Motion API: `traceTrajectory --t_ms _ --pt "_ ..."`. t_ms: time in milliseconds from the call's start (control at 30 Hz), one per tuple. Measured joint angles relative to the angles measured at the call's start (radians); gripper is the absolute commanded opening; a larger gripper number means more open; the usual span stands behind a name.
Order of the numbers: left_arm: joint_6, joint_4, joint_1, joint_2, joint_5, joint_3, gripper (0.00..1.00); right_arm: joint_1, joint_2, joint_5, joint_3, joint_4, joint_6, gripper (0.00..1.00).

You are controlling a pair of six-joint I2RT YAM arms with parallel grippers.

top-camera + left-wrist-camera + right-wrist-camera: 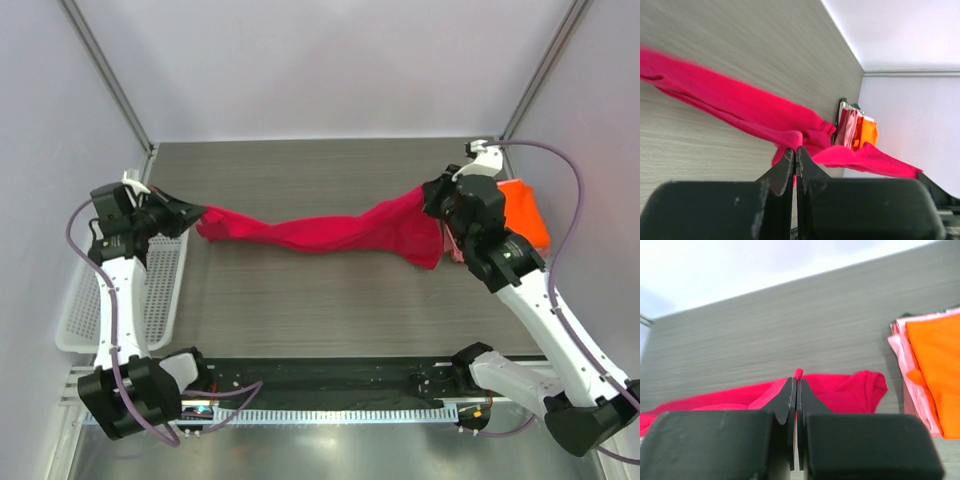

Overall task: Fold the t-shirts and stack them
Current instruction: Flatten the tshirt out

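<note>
I can read no text, label, brand, number or sign in any of my three views. Nothing legible stands on the crimson-magenta cloth t-shirt [330, 232], the white plastic mesh basket [165, 285] at the left of the frame, or the dark grey wood-grain bench [300, 300]. Specks on the black rail [320, 378] along the bottom are too small to make out.

White mesh basket [165, 290] at left edge, grey wood-grain table [320, 305]
</note>
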Motion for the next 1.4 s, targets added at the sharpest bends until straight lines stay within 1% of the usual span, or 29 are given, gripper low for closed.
traceTrajectory --t_ms 133,333,400,500,667,733,800,867,933,1000,1067,1133,1200,1267,1300,1367,1400 --pt "0.026 -0.087 0.001 -0.054 -0.038 0.140 0.00 0.000 -0.056 -0.058 0.093 -0.021 -0.016 0.01" --pt "0.050 -0.181 0.001 -0.277 -0.084 0.303 0.00 0.000 -0.240 -0.195 0.254 -0.053 -0.047 0.01" --pt "0.050 -0.201 0.001 -0.344 -0.096 0.350 0.00 0.000 -0.291 -0.229 0.324 -0.069 -0.050 0.01" --pt "0.040 -0.235 0.001 -0.427 -0.109 0.434 0.00 -0.001 -0.344 -0.269 0.485 -0.128 -0.055 0.01" --pt "0.002 -0.312 0.001 -0.427 -0.126 0.583 0.00 -0.003 -0.330 -0.309 0.805 -0.195 -0.076 0.01" --pt "-0.017 -0.332 0.001 -0.412 -0.128 0.608 0.00 -0.003 -0.320 -0.310 0.890 -0.208 -0.085 0.01" --pt "-0.038 -0.338 0.001 -0.399 -0.131 0.607 0.00 -0.003 -0.319 -0.304 0.922 -0.215 -0.092 0.01" --pt "-0.064 -0.322 0.001 -0.388 -0.127 0.582 0.00 -0.003 -0.315 -0.295 0.912 -0.220 -0.094 0.01" --pt "-0.091 -0.302 0.001 -0.372 -0.108 0.539 0.00 -0.003 -0.308 -0.284 0.849 -0.196 -0.095 0.01" --pt "-0.114 -0.253 0.000 -0.338 -0.086 0.462 0.00 -0.004 -0.298 -0.251 0.719 -0.162 -0.094 0.01" --pt "-0.121 -0.221 0.001 -0.293 -0.096 0.360 0.00 -0.004 -0.270 -0.203 0.556 -0.122 -0.090 0.01" --pt "-0.128 -0.198 0.001 -0.251 -0.124 0.261 0.00 -0.004 -0.206 -0.148 0.412 -0.092 -0.085 0.01" --pt "-0.143 -0.171 -0.002 -0.186 -0.151 0.180 0.00 -0.004 -0.122 -0.101 0.311 -0.079 -0.083 0.01" --pt "-0.167 -0.147 -0.016 -0.117 -0.182 0.129 0.00 -0.004 -0.008 -0.074 0.264 -0.076 -0.083 0.01" --pt "-0.179 -0.142 -0.029 -0.082 -0.197 0.129 0.00 -0.004 0.055 -0.064 0.261 -0.079 -0.084 0.01" --pt "-0.193 -0.119 -0.060 0.000 -0.215 0.167 0.00 -0.005 0.163 -0.061 0.300 -0.078 -0.087 0.01" --pt "-0.202 -0.114 -0.072 0.047 -0.219 0.211 0.00 -0.005 0.207 -0.061 0.340 -0.080 -0.090 0.01"
